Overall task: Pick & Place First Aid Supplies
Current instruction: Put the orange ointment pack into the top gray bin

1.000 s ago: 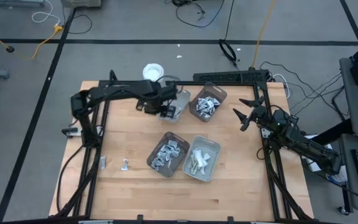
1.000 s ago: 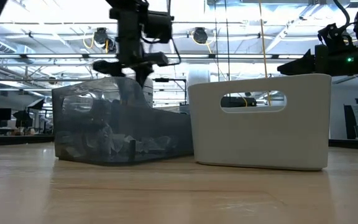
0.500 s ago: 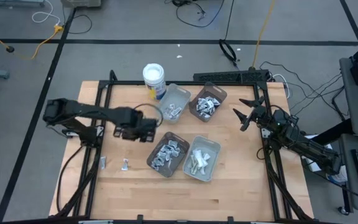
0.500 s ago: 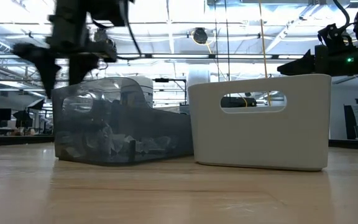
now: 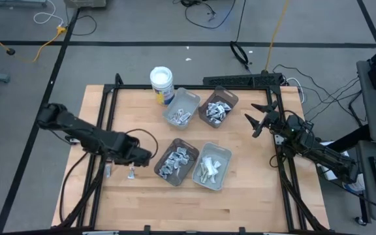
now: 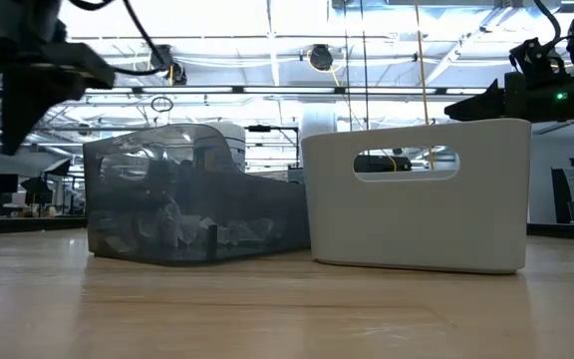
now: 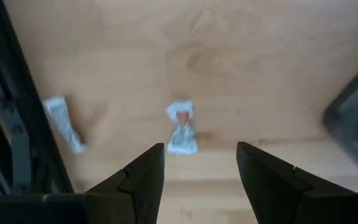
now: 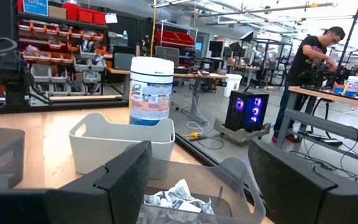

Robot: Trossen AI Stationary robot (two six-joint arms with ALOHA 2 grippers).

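Packet (image 7: 181,127) – small, crumpled, white with a red spot.

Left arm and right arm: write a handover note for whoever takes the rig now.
Left gripper: fingers open, empty, hovering over a small crumpled white packet on the bare wooden table; a second pale strip lies beside the black frame.
Right gripper: open, empty, waiting at the table's right edge.
Done: four plastic trays hold packets.
Left: the two loose pieces.
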